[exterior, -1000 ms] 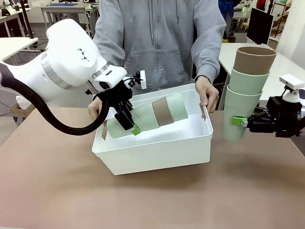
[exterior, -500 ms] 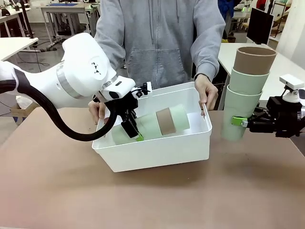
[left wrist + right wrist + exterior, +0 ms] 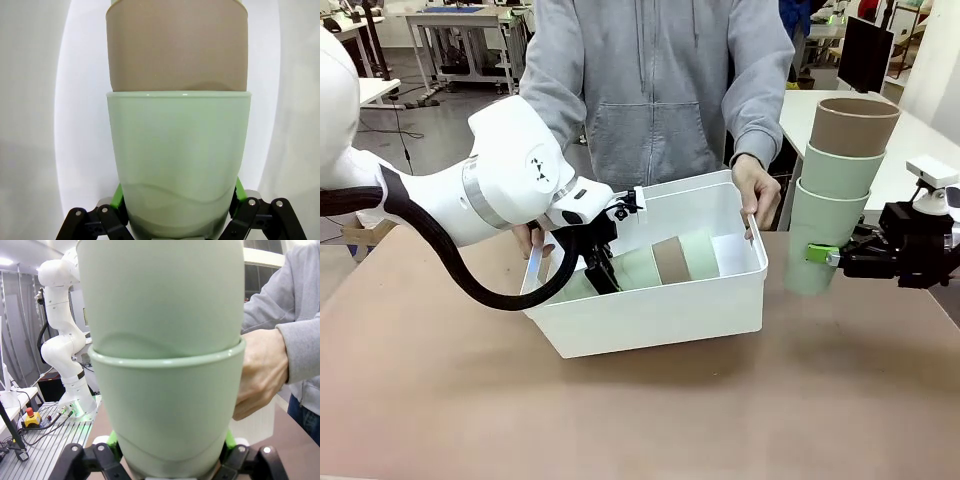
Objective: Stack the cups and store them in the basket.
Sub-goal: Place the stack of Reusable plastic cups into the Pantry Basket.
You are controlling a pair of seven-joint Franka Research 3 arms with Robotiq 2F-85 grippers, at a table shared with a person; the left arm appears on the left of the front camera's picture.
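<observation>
Inside the basket [image 3: 650,320] the left tool [image 3: 602,278] grips three nested cups [image 3: 665,260]; the right tool [image 3: 825,255] clamps an upright three-cup stack [image 3: 840,170].

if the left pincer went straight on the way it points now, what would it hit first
Likely the basket: its right end wall or floor, depth unclear. The cup stack clamped in the left pincer would touch first.
</observation>
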